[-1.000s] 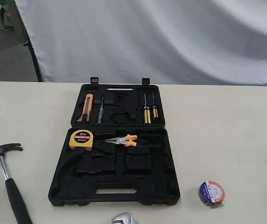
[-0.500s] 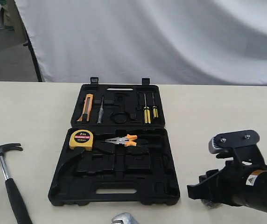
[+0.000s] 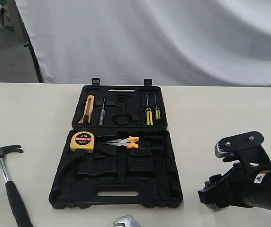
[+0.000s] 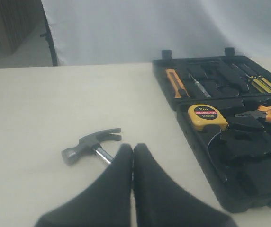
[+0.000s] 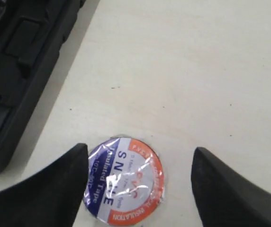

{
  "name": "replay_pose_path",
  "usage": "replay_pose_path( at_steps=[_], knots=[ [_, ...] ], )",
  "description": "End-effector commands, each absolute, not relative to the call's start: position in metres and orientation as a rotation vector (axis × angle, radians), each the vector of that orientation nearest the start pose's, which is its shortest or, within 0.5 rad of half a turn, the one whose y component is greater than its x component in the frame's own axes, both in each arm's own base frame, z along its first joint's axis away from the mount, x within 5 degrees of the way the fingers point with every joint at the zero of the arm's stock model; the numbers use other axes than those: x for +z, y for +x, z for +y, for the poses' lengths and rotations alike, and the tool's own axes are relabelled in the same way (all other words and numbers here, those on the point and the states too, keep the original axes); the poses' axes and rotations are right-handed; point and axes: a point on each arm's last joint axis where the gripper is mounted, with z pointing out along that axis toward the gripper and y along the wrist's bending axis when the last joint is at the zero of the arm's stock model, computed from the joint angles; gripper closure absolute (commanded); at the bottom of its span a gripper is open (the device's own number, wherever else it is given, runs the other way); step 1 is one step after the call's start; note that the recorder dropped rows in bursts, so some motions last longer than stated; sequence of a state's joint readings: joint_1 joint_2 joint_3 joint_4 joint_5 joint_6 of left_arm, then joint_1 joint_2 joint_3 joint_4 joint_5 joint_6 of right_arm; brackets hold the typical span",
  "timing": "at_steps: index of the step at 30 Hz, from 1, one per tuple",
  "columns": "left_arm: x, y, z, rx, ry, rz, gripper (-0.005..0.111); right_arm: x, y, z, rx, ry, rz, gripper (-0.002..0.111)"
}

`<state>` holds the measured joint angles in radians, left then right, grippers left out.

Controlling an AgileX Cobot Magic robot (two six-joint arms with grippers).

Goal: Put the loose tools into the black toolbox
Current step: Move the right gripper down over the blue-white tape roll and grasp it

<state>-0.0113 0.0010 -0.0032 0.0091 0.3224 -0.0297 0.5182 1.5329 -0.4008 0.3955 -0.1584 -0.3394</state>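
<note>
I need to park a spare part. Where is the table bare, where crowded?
Bare: the cream table between the black-handled steel claw hammer and the black plastic toolbox, and right of its lid. Crowded: near right, where the right end effector hangs open over the dark tape roll; the silver wrench lies before the toolbox.

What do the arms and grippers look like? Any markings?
The left gripper and right gripper have smooth black tapered fingers. The right arm is black, with a grey screwed bracket on top and a small yellow warning-triangle sticker.
</note>
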Motion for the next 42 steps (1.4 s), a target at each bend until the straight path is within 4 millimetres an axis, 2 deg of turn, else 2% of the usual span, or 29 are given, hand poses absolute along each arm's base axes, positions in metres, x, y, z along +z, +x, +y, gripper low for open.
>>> replay_pose_path(
  at_steps=[1,9,15,20,25,27,32,42],
  knots=[
    [0.184,0.054,-0.001,-0.029,-0.007,1.803,0.106,0.121,0.203,0.109,0.154,-0.567,2.449,0.048],
    [0.184,0.054,-0.001,-0.029,-0.007,1.803,0.106,0.104,0.208,0.11,0.132,-0.539,2.495,0.048],
    [0.184,0.054,-0.001,-0.029,-0.007,1.803,0.106,0.107,0.212,0.113,0.142,-0.537,2.492,0.048],
    [0.184,0.054,-0.001,-0.029,-0.007,1.803,0.106,0.115,0.218,0.116,0.174,-0.464,2.467,0.048],
    [0.184,0.054,-0.001,-0.029,-0.007,1.803,0.106,0.116,0.217,0.116,0.18,-0.463,2.468,0.034],
    [0.184,0.054,-0.001,-0.029,-0.007,1.803,0.106,0.116,0.215,0.12,0.187,-0.489,2.471,0.03],
    [0.184,0.054,-0.001,-0.029,-0.007,1.803,0.106,0.118,0.208,0.138,0.194,-0.694,2.44,0.029],
    [0.184,0.054,-0.001,-0.029,-0.007,1.803,0.106,0.114,0.214,0.123,0.168,-0.636,2.499,0.029]
  ],
)
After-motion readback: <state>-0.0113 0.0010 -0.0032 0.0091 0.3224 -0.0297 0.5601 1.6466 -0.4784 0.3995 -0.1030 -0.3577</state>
